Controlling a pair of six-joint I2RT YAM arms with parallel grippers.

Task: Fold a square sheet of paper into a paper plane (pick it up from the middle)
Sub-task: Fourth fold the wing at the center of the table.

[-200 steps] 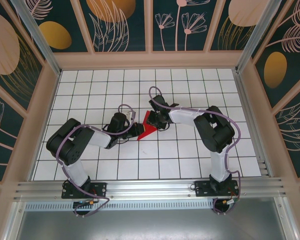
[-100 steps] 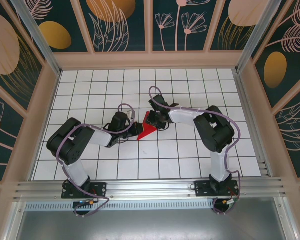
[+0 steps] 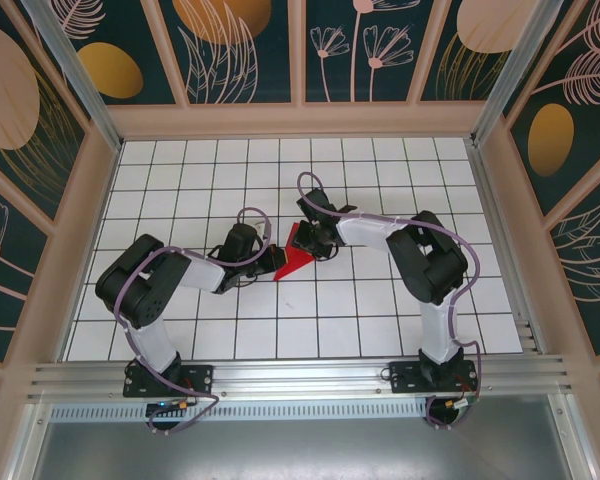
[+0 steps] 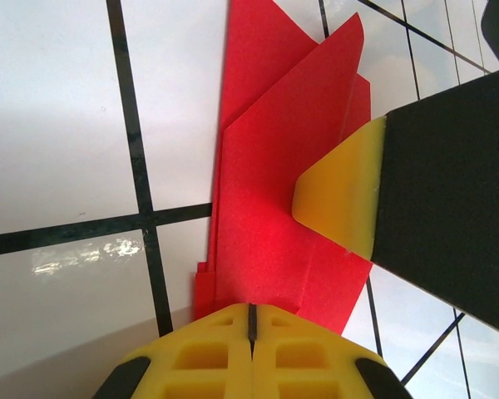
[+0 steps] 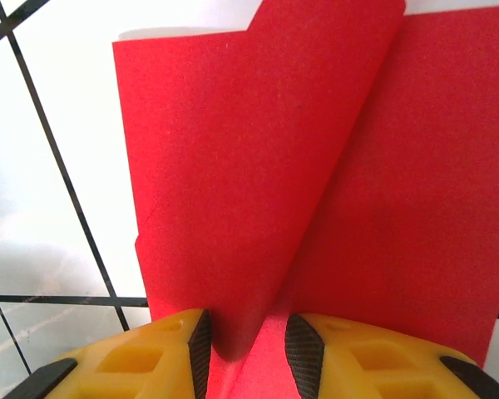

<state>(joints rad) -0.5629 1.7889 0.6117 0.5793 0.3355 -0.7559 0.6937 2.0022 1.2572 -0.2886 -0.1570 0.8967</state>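
The square sheet of paper [image 3: 297, 259] is bright red and folded into a layered, pointed shape in the middle of the white grid table [image 3: 380, 320]. My left gripper [image 3: 271, 263] comes in from the left. In the left wrist view its jaws [image 4: 251, 320] are shut on the near end of the paper [image 4: 266, 191]. My right gripper [image 3: 313, 241] comes in from the right, and one of its yellow fingers [image 4: 341, 199] rests against the paper's side. In the right wrist view the right gripper [image 5: 247, 341] is open, and a curled fold of the paper [image 5: 233, 191] rises between its pads.
Wooden walls with dark floral panels [image 3: 230, 50] close in the table on three sides. A metal rail [image 3: 300, 380] with both arm bases runs along the near edge. Both arms are bent low over the table's middle.
My left gripper has closed the last bit onto the paper's end. The paper and the right gripper have hardly moved.
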